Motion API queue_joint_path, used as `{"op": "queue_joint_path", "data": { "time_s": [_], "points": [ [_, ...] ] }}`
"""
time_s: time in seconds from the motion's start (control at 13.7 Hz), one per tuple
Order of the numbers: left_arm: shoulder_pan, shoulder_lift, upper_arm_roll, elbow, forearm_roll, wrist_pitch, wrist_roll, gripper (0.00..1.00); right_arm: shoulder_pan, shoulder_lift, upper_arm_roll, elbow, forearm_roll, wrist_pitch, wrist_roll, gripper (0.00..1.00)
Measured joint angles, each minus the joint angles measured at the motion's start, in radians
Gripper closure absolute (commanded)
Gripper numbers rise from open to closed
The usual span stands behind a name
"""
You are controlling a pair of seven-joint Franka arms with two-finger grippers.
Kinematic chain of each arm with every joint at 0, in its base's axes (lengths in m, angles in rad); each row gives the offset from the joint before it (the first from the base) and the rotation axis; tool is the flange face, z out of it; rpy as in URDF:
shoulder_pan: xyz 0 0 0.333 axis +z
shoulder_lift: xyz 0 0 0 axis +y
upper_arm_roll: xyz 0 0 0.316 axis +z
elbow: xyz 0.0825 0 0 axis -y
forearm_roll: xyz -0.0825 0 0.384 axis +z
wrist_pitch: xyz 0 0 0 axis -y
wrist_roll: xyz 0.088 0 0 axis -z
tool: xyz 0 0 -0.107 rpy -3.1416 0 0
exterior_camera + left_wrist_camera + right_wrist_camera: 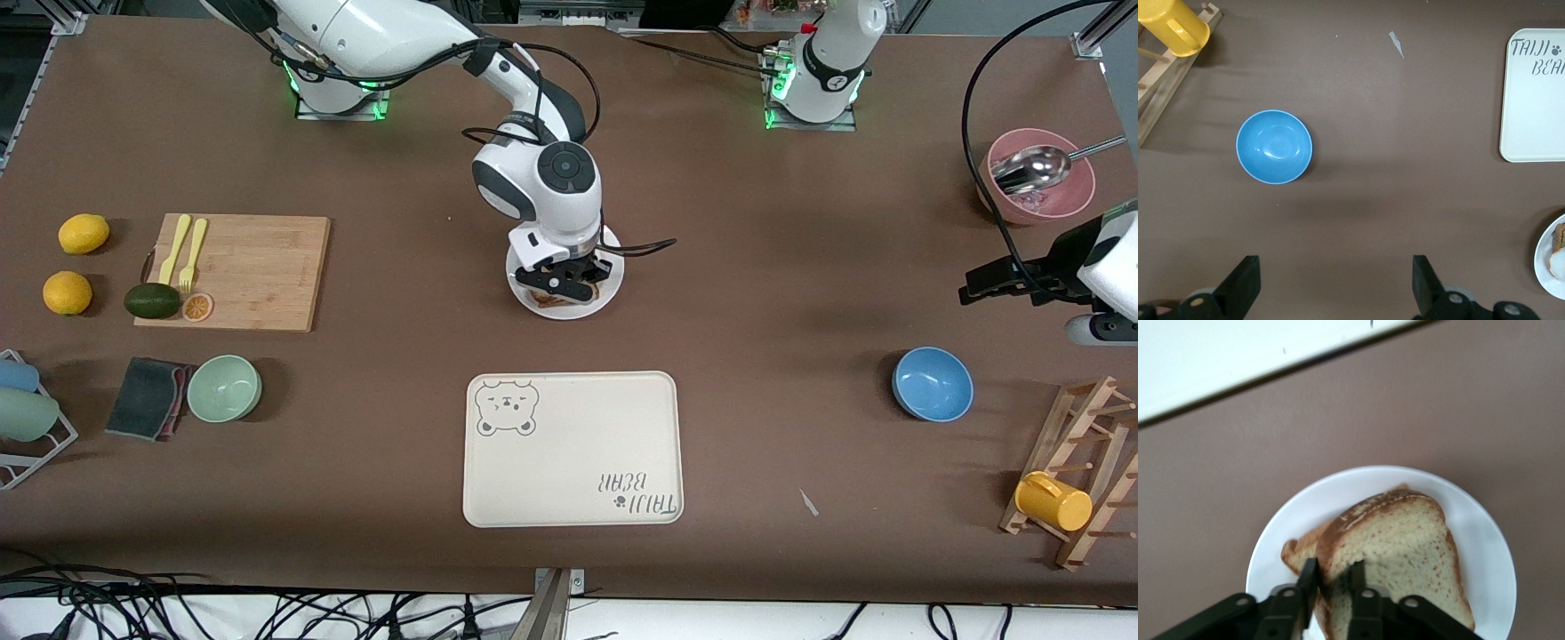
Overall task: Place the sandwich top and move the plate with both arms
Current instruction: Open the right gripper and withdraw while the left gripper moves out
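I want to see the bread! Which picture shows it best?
The right wrist view: the bread is in its lower middle, lying on the plate. In the front view the right claw hides most of it. The left wrist view shows only a bit.

Brown matte tabletop (373, 462) fills nearly the whole front view; soft shadows, even overhead light. Aluminium frame posts (1095, 36) stand at the table's corners at the robots' end. Along the edge nearest the front camera runs a white floor strip (711, 618) with a tangle of black cables (133, 609), thickest toward the right arm's end. A metal bracket (553, 604) sits mid-edge. Green indicator lights (338, 89) glow at the arm bases. Dark clutter shows above the table's top edge; details unclear.
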Motion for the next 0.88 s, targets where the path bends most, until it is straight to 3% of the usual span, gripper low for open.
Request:
{"op": "queue_joint_path", "data": {
  "time_s": [0.58,0.88],
  "points": [
    [0.000,0.008,0.000,0.000,0.000,0.006,0.000,0.00,-0.007,-0.023,-0.002,0.086,-0.011,-0.013,-0.013,0.00],
    [-0.001,0.013,-0.001,-0.002,0.000,0.006,0.000,0.00,-0.090,-0.124,-0.008,0.106,0.057,-0.190,-0.215,0.00]
  ]
}}
